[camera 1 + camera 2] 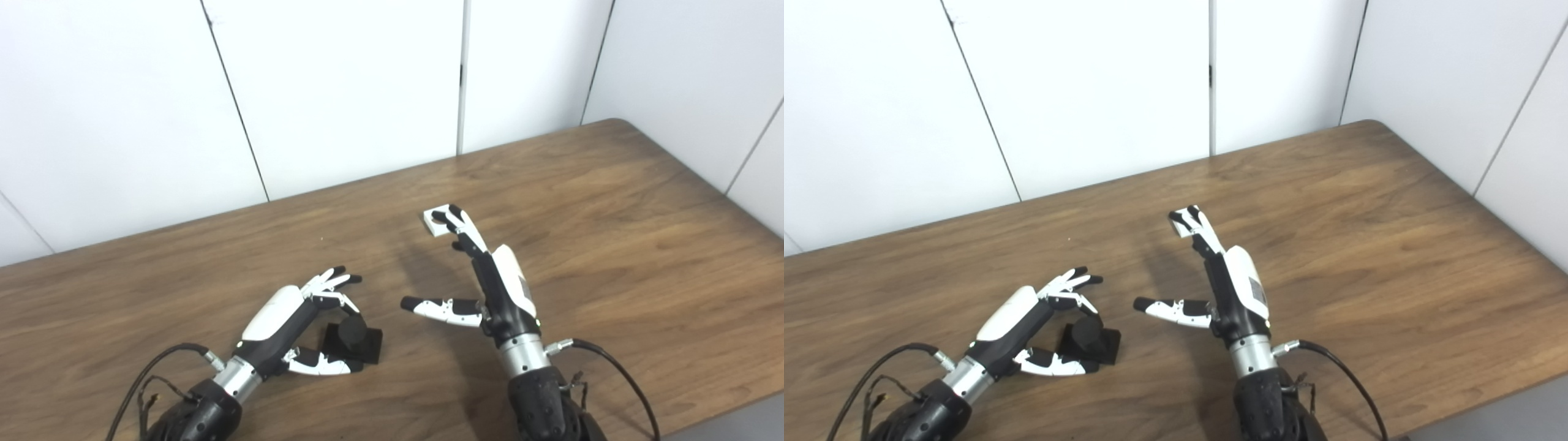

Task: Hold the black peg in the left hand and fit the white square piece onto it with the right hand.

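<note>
The black peg [353, 338], a short round post on a square black base, stands on the wooden table [612, 245] near the front left. My left hand [294, 318] is partly closed around it, fingers above and behind the post, thumb at the base's front; no firm grasp shows. The white square piece [436, 222] lies flat further back, near the table's middle. My right hand [484, 275] is open, its fingertips [453, 215] resting on or just over the piece, thumb spread out to the left. The piece is mostly hidden in the right eye view [1179, 225].
White wall panels [343, 92] stand close behind the table's far edge. The table's front right corner edge [735, 407] lies near my right arm. Cables [618, 373] trail from both wrists.
</note>
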Available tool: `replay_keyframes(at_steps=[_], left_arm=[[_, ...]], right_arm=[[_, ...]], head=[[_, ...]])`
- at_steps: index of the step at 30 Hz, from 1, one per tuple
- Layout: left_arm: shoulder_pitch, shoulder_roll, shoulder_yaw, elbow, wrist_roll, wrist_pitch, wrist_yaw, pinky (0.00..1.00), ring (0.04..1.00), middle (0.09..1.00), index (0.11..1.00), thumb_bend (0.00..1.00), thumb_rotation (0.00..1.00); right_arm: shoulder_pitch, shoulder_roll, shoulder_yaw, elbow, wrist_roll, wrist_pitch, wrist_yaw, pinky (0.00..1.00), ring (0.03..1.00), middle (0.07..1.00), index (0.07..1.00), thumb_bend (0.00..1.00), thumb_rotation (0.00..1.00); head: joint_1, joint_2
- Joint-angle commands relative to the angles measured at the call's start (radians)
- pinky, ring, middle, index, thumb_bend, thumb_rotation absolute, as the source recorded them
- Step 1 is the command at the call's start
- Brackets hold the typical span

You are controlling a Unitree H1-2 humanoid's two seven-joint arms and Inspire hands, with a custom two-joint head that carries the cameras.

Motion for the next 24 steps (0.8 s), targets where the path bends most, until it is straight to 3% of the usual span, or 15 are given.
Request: replay_keyframes(at_steps=[1,10,12,24], left_arm=[[0.040,0.039,-0.027,0.044,0.060,0.001,-0.065,0.99,0.999,0.918,0.491,0.52,0.07],[0.042,0.032,-0.028,0.053,0.057,-0.001,-0.067,0.99,0.998,0.921,0.491,0.52,0.07],[0.042,0.031,-0.028,0.058,0.057,-0.006,-0.064,0.99,0.997,0.920,0.491,0.52,0.07],[0.047,0.033,-0.023,0.054,0.059,-0.004,-0.065,0.99,0.998,0.922,0.492,0.52,0.07]], right_arm=[[-0.069,-0.029,-0.021,-0.027,-0.012,-0.008,-0.002,0.77,0.879,0.957,0.892,0.79,0.31],[-0.181,-0.142,-0.049,0.018,-0.025,0.055,0.072,0.78,0.901,0.946,0.873,0.78,0.28],[-0.202,-0.165,-0.049,0.033,-0.034,0.067,0.087,0.74,0.886,0.944,0.866,0.80,0.27],[-0.389,-0.347,0.011,0.194,-0.134,0.137,0.230,0.69,0.873,0.955,0.838,0.81,0.27]], head=[[-0.002,0.001],[-0.001,-0.001],[0.003,-0.001],[0.019,0.003]])
